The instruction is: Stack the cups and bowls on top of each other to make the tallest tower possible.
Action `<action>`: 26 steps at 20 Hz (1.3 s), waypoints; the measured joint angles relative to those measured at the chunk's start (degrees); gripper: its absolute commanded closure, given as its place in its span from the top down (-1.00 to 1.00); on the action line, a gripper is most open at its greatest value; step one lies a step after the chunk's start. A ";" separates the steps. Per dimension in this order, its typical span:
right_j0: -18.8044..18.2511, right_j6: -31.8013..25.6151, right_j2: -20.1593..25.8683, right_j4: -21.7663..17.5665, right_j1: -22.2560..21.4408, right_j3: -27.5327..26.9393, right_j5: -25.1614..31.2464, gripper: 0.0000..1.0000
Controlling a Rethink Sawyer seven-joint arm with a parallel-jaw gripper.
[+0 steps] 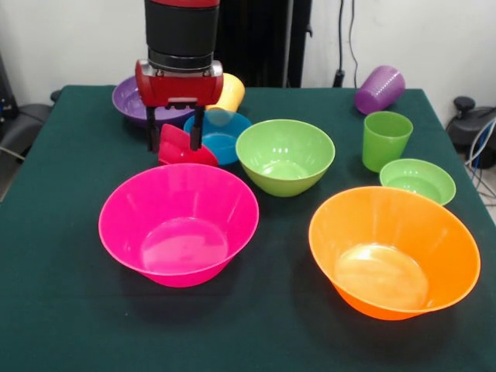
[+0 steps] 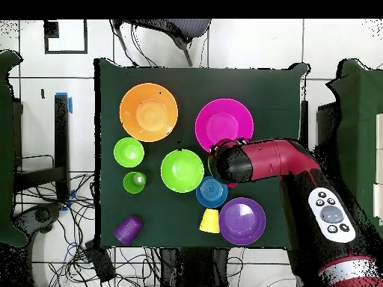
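My gripper [image 1: 174, 146] is open near the small red bowl [image 1: 187, 152], which lies tilted just behind the large pink bowl [image 1: 178, 225]. The small blue bowl [image 1: 225, 138] sits right beside it, then the medium green bowl [image 1: 285, 155], which is empty. The purple bowl [image 1: 128, 101] and the yellow cup [image 1: 231, 93], on its side, lie behind the gripper. The orange bowl [image 1: 394, 252], light green bowl [image 1: 418, 180], upright green cup [image 1: 385, 139] and tipped purple cup [image 1: 380, 89] are to the right. No tower shows; nothing is nested. In the overhead view the arm [image 2: 254, 163] covers the gripper.
All pieces stand on a dark green tablecloth [image 1: 62, 294]. In the overhead view the orange bowl [image 2: 149, 112] and light green bowl lie farthest from the base. Cables [image 2: 97, 258] trail on the floor past the table's corner.
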 measured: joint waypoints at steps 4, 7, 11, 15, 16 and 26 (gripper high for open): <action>-0.67 0.00 -0.01 1.33 0.46 0.02 -0.01 1.00; -1.27 0.00 -0.01 1.62 1.33 0.02 0.00 1.00; -2.02 0.00 0.01 1.63 2.38 0.05 -0.01 1.00; -3.82 0.00 0.00 1.59 3.77 0.17 -0.01 1.00; -4.55 0.00 -0.01 1.59 4.19 0.18 -0.01 1.00; -13.19 -0.37 0.74 1.59 6.19 0.28 3.91 1.00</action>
